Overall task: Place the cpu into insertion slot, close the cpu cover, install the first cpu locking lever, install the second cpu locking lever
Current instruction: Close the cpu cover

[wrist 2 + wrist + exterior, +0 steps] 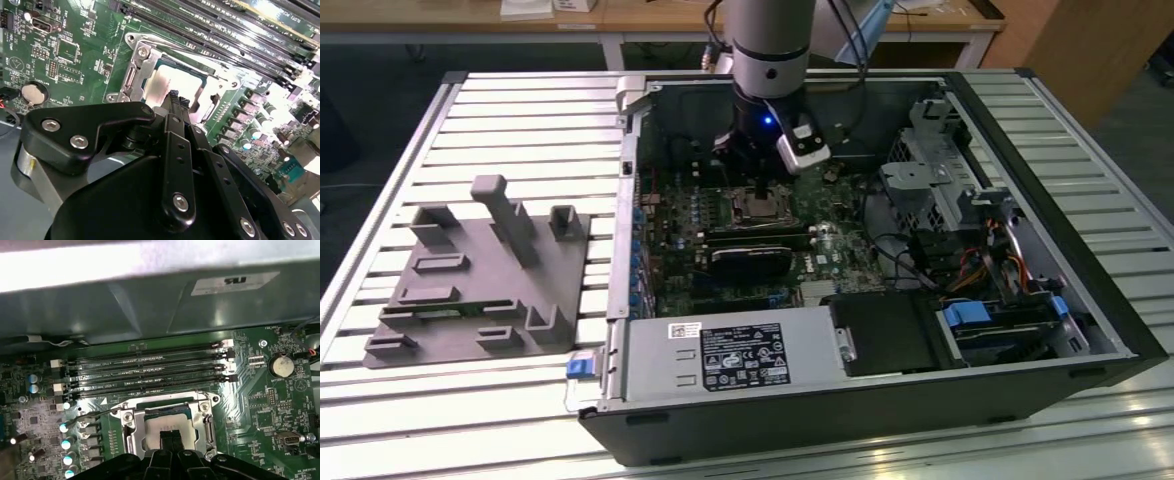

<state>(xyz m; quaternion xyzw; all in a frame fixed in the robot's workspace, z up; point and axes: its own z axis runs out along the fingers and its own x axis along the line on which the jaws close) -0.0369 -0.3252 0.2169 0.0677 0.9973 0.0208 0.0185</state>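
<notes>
The cpu [159, 82] [168, 423] lies flat with its pale silvery face up in the insertion slot [758, 208] on the green board. The cpu cover [136, 72] [206, 426], a silvery frame, lies level around it. My gripper [763, 188] [177, 98] [171, 439] stands straight over the chip. Its black fingertips are pressed together, shut, at or just above the cpu's face, with nothing between them. A thin metal lever [90, 416] sticks out from one corner of the socket.
Long black memory slots [150, 372] [225, 30] run beside the socket, with a coin battery [281, 365] nearby. The case walls, drive bays [947, 180] and power supply [720, 355] hem the board in. A grey fixture tray [480, 280] sits on the exterior view's left.
</notes>
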